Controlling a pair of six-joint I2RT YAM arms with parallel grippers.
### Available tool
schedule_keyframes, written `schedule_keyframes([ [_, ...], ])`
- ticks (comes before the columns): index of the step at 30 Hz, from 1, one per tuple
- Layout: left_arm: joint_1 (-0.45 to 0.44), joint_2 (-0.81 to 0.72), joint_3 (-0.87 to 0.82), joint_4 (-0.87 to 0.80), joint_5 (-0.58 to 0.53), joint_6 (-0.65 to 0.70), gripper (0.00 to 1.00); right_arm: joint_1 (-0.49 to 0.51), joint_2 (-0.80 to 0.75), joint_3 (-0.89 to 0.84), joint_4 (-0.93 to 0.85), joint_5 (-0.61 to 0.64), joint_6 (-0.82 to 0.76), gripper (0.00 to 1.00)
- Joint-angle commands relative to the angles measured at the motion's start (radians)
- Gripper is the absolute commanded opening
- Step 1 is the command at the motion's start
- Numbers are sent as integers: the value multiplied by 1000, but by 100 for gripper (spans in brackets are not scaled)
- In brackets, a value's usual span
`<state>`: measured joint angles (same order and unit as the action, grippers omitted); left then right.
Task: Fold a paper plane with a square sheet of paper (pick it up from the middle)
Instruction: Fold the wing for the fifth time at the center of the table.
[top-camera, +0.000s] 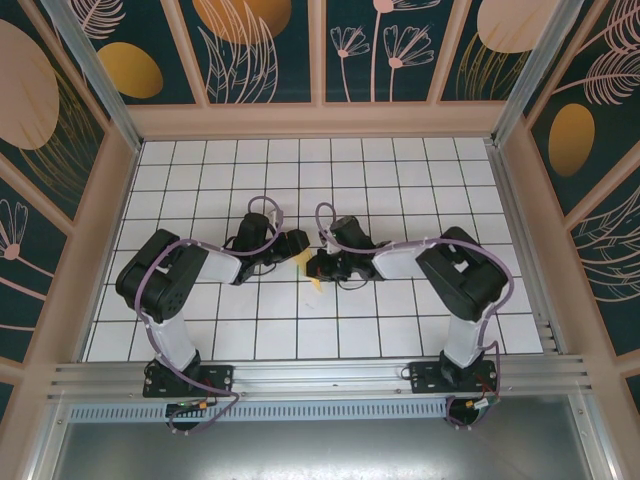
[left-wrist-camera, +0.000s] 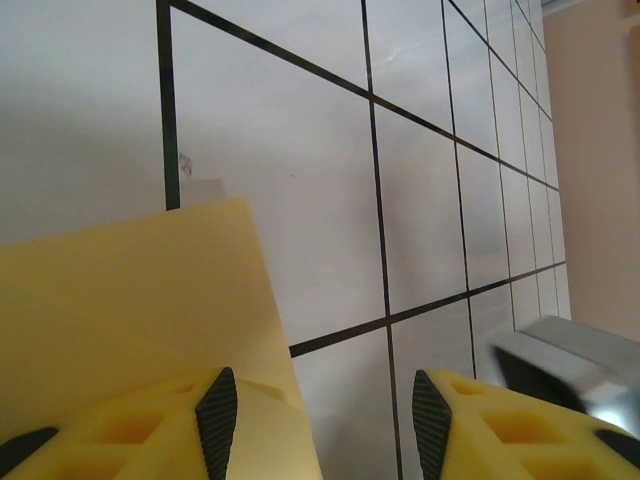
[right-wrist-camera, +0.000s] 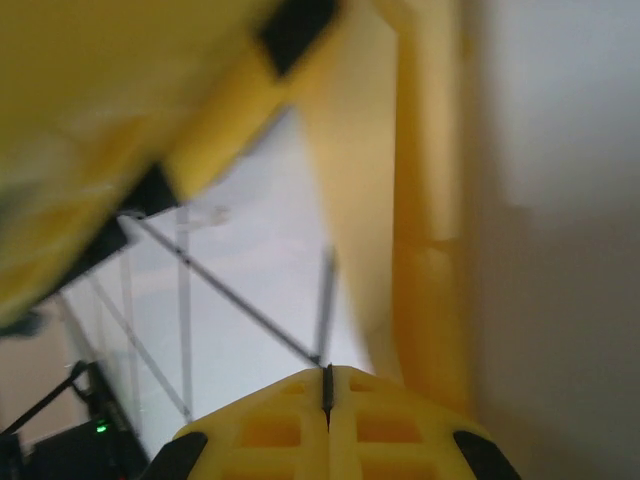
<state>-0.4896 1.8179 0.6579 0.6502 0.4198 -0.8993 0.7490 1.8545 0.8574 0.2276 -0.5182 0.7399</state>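
The sheet of paper, yellow-orange and folded narrow, sits at the middle of the table between both grippers. My left gripper is open. In the left wrist view the paper lies by the left finger, and bare table shows in the gap of the left gripper. My right gripper is shut, its pads pressed together in the right wrist view. A folded strip of the paper rises just right of its tips. Whether any paper is pinched there is not visible.
The white grid-tiled table is walled by patterned panels at the back and sides. An aluminium rail runs along the near edge by the arm bases. The left gripper's yellow finger looms blurred close above the right wrist camera.
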Motion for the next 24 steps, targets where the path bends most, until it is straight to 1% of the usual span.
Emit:
schedule_keyframes([
  [1, -2, -2, -19, -91, 30, -10, 52, 1, 41, 46, -132, 63, -27, 0],
  [3, -2, -12, -8, -120, 15, 13, 53, 1, 37, 24, -155, 96, -41, 0],
  [7, -1, -42, 54, -235, -70, 107, 55, 1, 41, -44, -156, 41, -54, 0],
  [10, 4, -47, 115, -306, -119, 173, 56, 1, 30, -93, -138, 32, -50, 0],
  [16, 53, -22, 148, -304, -104, 195, 57, -10, 17, -113, -138, 14, -59, 0],
  [20, 91, -2, 156, -298, -84, 201, 57, -13, -14, -118, -109, -29, -68, 0],
  [24, 105, -52, 182, -328, -80, 203, 58, -3, -69, -89, -111, -47, -85, 0],
])
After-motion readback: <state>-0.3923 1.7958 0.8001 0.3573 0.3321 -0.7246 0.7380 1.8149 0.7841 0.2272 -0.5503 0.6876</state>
